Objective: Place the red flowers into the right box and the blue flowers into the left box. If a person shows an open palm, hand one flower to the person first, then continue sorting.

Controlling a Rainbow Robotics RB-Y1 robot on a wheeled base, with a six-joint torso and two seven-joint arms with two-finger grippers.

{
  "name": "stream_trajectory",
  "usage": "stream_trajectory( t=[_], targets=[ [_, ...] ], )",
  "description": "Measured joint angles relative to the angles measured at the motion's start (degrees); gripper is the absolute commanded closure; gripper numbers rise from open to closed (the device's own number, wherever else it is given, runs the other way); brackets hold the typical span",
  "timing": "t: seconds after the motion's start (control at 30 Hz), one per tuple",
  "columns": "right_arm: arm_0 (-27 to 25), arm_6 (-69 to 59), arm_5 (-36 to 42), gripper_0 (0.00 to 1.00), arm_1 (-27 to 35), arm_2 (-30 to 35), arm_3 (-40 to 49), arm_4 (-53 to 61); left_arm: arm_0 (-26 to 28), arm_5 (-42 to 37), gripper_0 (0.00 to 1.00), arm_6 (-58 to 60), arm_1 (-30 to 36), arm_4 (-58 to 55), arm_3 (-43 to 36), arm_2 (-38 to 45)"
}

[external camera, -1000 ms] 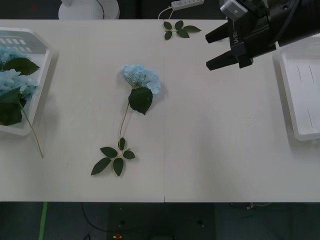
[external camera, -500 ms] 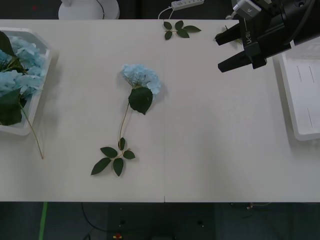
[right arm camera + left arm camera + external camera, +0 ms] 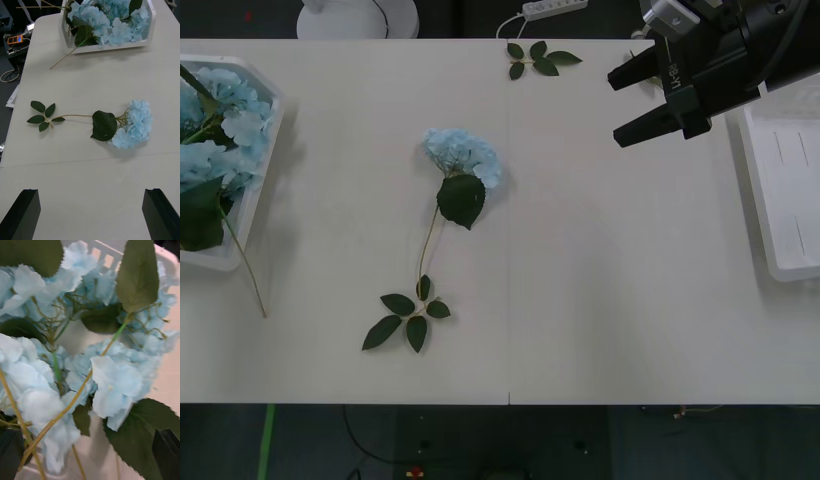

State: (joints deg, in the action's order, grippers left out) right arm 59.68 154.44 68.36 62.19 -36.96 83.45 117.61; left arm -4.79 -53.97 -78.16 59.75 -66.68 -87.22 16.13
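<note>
- The right gripper (image 3: 628,105) hangs above the table (image 3: 600,280) with its black fingers (image 3: 25,210) spread wide apart and nothing between them.
- Just beside it, on its outer side, lies the right box (image 3: 785,190), bare white inside.
- Ahead of its open jaws, well apart, one of the blue flowers (image 3: 133,123) lies flat on the table — stalk and dark leaf trailing away from the head.
- Beyond that stem sits the left box (image 3: 112,45), heaped with blue flowers.
- The left gripper (image 3: 90,465) hovers close over that heap, its dark fingers apart — holding nothing.
- A loose leaf sprig (image 3: 538,58) lies near the right gripper at the table's far edge.
</note>
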Motion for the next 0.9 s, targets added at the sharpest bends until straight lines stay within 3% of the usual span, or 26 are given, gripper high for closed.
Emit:
stream_trajectory(
  t=[0.07,0.2,0.6,0.73,0.9],
  targets=[
    [0.0,0.0,-0.1,0.09,0.0,0.0,0.0,0.0,0.0,-5.4,0.00,0.0,0.0,-4.8,-1.5,3.8],
    [0.0,0.0,-0.3,0.07,0.0,0.0,0.0,0.0,0.0,-13.9,0.00,0.0,0.0,-14.8,-2.4,9.8],
    [0.0,0.0,-0.6,0.06,0.0,0.0,0.0,-0.1,-0.2,-28.3,0.00,0.1,0.0,-20.3,-12.6,15.1],
    [0.0,0.0,-0.6,0.06,0.0,0.0,0.1,-0.1,-3.6,-28.7,0.00,1.3,0.0,-16.7,-15.0,10.8],
    [0.0,0.0,-0.6,0.06,0.0,0.0,0.1,-0.1,-14.2,-28.0,0.00,13.5,-1.9,-5.5,-15.5,-4.1]
  ],
)
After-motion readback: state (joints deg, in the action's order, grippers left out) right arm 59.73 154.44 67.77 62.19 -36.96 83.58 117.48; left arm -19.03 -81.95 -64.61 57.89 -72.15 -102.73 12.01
